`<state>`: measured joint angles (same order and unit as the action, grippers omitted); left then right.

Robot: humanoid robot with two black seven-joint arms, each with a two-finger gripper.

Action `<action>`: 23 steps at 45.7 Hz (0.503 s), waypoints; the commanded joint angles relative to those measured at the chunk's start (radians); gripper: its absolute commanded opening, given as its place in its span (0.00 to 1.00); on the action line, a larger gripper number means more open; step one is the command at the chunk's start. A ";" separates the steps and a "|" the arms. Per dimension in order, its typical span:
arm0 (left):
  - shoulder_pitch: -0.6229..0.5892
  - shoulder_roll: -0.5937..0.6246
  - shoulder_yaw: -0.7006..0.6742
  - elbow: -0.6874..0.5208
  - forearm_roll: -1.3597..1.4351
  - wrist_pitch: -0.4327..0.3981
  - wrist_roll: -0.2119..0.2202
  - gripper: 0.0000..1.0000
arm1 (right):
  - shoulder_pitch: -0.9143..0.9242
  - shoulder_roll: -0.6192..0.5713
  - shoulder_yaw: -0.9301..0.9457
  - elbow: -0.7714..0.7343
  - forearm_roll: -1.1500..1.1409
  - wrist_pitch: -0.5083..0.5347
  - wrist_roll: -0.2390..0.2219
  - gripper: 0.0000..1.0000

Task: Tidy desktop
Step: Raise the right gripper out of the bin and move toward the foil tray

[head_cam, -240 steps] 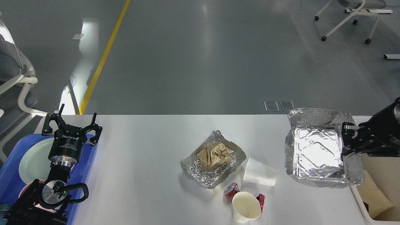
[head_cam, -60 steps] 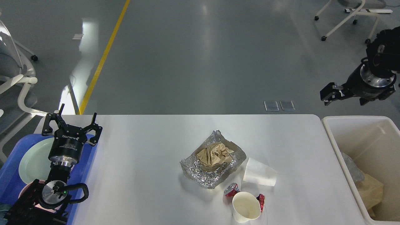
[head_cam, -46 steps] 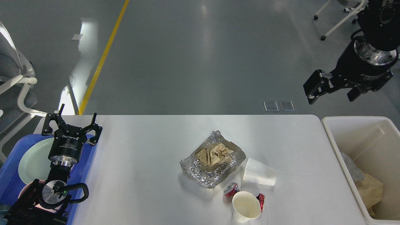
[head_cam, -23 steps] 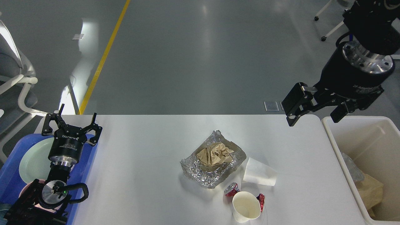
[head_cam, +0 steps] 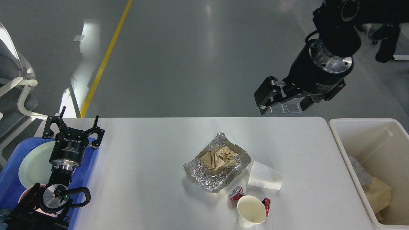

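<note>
Worktop [head_cam: 143, 179]: white-grey slab with rounded far corners, filling the lower half of the head view; long axis runs left to right, far edge level across the view.
Foil tray [head_cam: 217, 163]: crumpled, near the worktop's middle, set cornerwise so one corner points to the far edge; holds a brown paper wad [head_cam: 219, 157].
Lying cup [head_cam: 264, 180]: white paper cup on its side just right of the foil tray, wide mouth toward the left.
Standing cup [head_cam: 251, 211]: upright, mouth up, at the near edge, just in front of the lying cup.
Red can [head_cam: 236, 193]: crushed, touching the standing cup's left side; a further red bit shows at the cup's right.
Bin [head_cam: 343, 153]: off-white, off the worktop's right end; brown paper and clear wrap inside.
Blue tray [head_cam: 91, 163]: at the left end, carrying a pale plate [head_cam: 32, 164].
Left hand [head_cam: 74, 124]: over the blue tray's far right corner, pointing away from the camera; fingers spread, nothing between them.
Right hand [head_cam: 282, 103]: raised above and beyond the far edge, right of centre, wrist high at upper right, fingers slanting down and left; fingers apart, empty.
</note>
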<state>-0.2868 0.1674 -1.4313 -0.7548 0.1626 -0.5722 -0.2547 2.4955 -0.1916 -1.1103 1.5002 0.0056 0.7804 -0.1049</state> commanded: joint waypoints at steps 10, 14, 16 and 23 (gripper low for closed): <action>0.000 0.000 0.000 0.000 0.000 0.000 0.000 0.97 | -0.349 0.121 0.185 -0.310 0.002 -0.082 -0.001 1.00; 0.000 0.000 0.000 0.000 0.000 0.000 0.000 0.97 | -0.438 0.181 0.193 -0.391 -0.003 -0.108 -0.001 1.00; 0.000 0.000 0.000 0.000 0.000 0.000 0.000 0.97 | -0.490 0.210 0.193 -0.428 -0.004 -0.131 -0.001 1.00; 0.000 0.000 0.000 0.000 0.000 0.000 0.000 0.97 | -0.664 0.280 0.185 -0.512 -0.013 -0.231 -0.001 1.00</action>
<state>-0.2868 0.1673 -1.4311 -0.7547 0.1626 -0.5722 -0.2547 1.9538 0.0372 -0.9192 1.0453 -0.0026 0.6204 -0.1057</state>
